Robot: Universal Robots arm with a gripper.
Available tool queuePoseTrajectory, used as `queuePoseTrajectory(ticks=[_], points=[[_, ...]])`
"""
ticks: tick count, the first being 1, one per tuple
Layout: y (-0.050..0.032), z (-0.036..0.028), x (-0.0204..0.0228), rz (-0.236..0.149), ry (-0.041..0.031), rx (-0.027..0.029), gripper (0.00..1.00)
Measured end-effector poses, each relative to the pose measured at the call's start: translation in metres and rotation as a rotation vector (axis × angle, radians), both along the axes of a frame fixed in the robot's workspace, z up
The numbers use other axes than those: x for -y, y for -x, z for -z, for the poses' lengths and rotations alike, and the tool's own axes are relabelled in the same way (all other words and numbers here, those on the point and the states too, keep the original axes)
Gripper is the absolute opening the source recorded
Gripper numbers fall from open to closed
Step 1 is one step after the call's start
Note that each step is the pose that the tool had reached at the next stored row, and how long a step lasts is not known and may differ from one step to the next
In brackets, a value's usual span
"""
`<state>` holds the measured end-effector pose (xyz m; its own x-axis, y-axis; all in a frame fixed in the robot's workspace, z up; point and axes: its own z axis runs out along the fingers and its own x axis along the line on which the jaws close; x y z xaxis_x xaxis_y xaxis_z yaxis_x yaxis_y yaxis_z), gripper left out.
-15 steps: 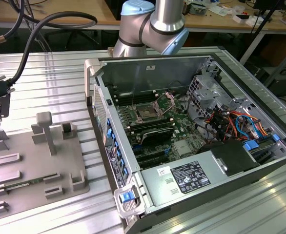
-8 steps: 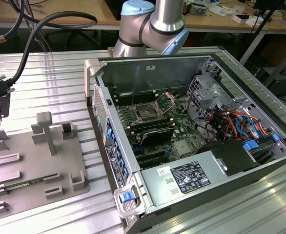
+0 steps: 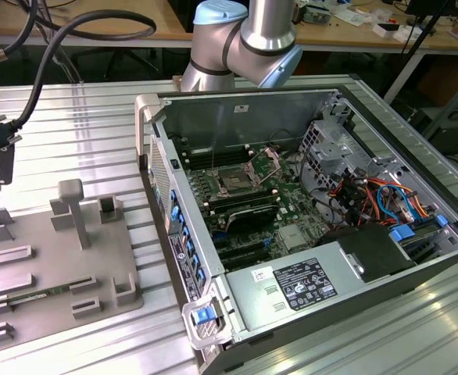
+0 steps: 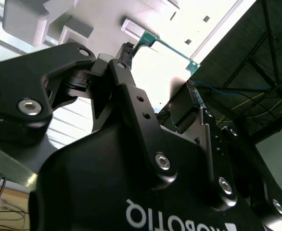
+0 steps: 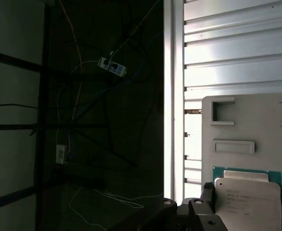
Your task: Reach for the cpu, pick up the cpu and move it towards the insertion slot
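The cpu (image 5: pixel 247 199) is held in the gripper above a grey plate (image 5: pixel 261 120) with raised brackets (image 5: pixel 233 146).

cpu (image 5: pixel 247 199) partly beyond the frame edge in the first wrist view

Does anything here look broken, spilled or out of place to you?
Nothing looks damaged or spilled. The computer case lies on its side with its cover off, and the socket has its metal frame swung open and looks empty, so it seems set up that way on purpose. The chip is held in the gripper above the grey tray.
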<state>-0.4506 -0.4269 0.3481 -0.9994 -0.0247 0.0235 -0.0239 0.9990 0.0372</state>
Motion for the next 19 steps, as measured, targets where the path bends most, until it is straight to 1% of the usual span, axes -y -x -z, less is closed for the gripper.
queuePoseTrajectory(ticks=[7,9,10,14,19], points=[[-0.0003,-0.0142,0.0000,0.000,0.0000,0.0000,0.55],[-0.0008,-0.0199,0.0000,0.000,0.0000,-0.0001,0.55],[-0.0010,-0.0215,0.0000,0.000,0.0000,0.0000,0.55],[-0.0015,-0.0256,0.0000,0.000,0.0000,0.0001,0.55],[-0.0016,-0.0260,0.0000,0.000,0.0000,-0.0001,0.55]])
